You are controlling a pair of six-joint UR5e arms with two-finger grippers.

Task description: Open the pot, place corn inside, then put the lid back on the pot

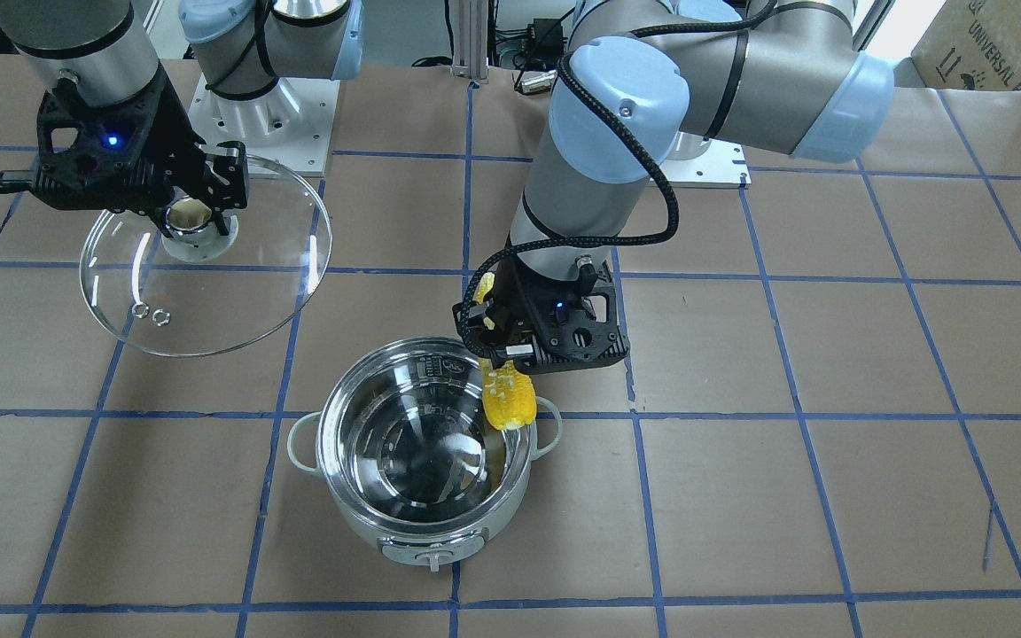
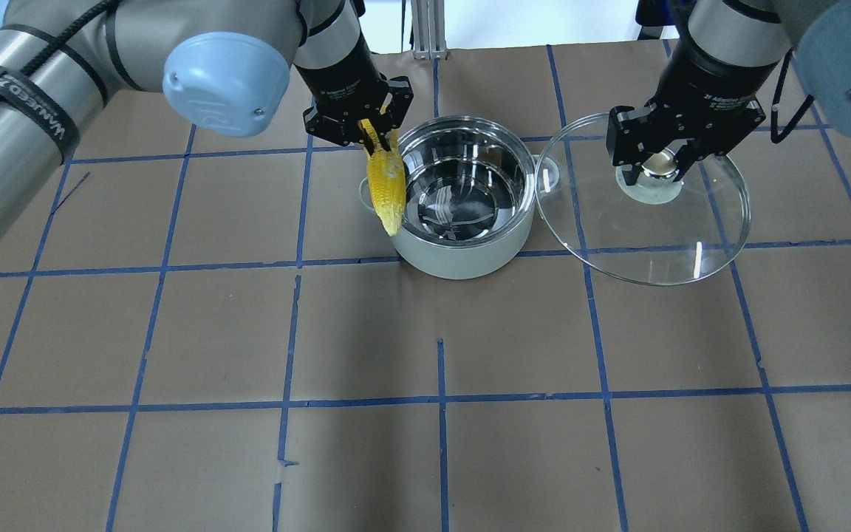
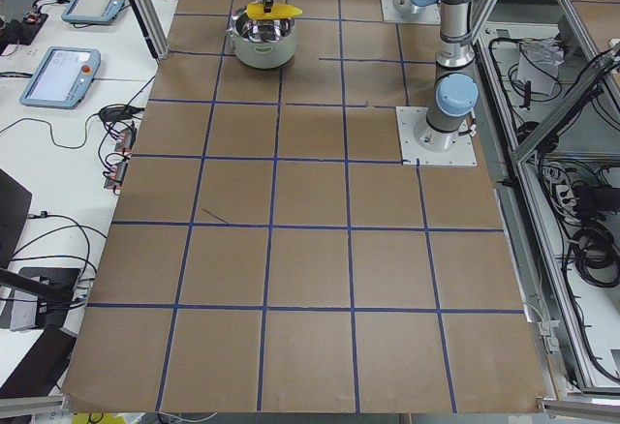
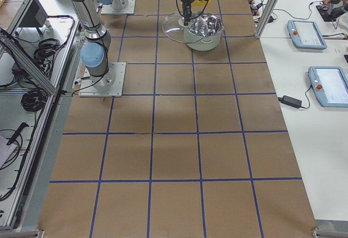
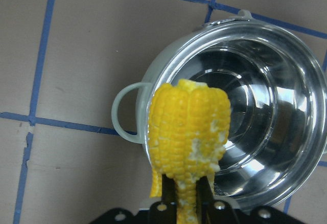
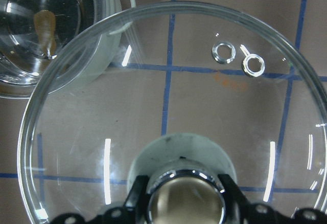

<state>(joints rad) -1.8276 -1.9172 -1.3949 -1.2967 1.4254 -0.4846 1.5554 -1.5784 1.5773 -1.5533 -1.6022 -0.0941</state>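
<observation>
1 pot [image 2: 462, 258] | left fingers [image 5: 204, 201] grip 1 corn [image 2: 385, 185] | right fingers [image 6: 229, 191] grip 1 lid [image 2: 662, 244]

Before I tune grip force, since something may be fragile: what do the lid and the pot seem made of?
The lid looks like clear glass: the blue grid lines show through it and it carries bright glints. The pot is mirror-bright inside, probably stainless steel; its pale outer wall looks coated, enamel or paint, unclear which.

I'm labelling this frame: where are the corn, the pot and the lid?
corn [image 2: 386, 188]: overhead exterior view, middle of the cob.
pot [image 2: 462, 258]: overhead exterior view, pale outer wall.
lid [image 2: 654, 238]: overhead exterior view, bare glass near rim.
</observation>
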